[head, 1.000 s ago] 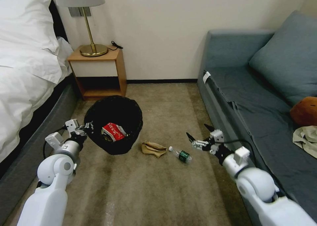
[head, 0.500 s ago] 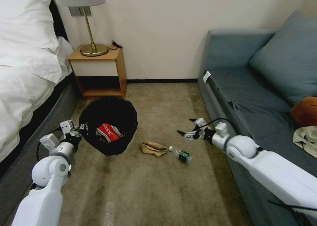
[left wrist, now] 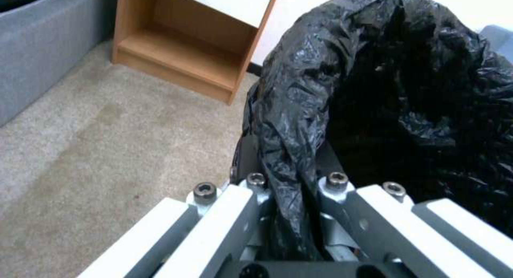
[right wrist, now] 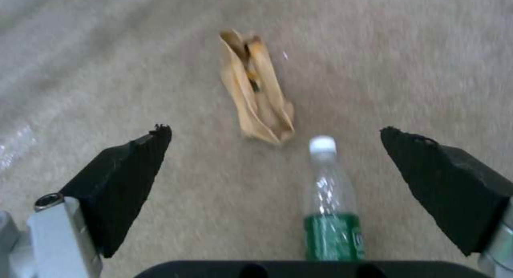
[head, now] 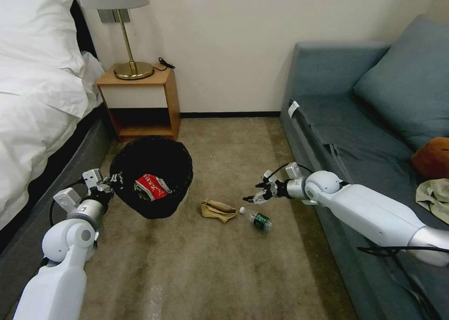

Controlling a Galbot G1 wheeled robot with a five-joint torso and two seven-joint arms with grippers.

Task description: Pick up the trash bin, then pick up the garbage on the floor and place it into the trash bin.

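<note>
I've got the bin [head: 152, 177] off the carpet [head: 210, 264], left gripper [head: 114, 179] pinching its rim; red wrapper [head: 150, 187] inside. Bottle [head: 256, 218] and paper bag [head: 217, 211] lie on the floor, just apart. Right gripper [head: 256, 192] spread wide still well above the bottle.

Black crinkled liner on the trash bin [head: 152, 177], red wrapper [head: 150, 187] with white lettering inside. Tan paper bag [head: 217, 210], clear bottle [head: 256, 219] with white cap and green label, on tan-brown floor [head: 210, 268] faintly striped lengthwise.
</note>
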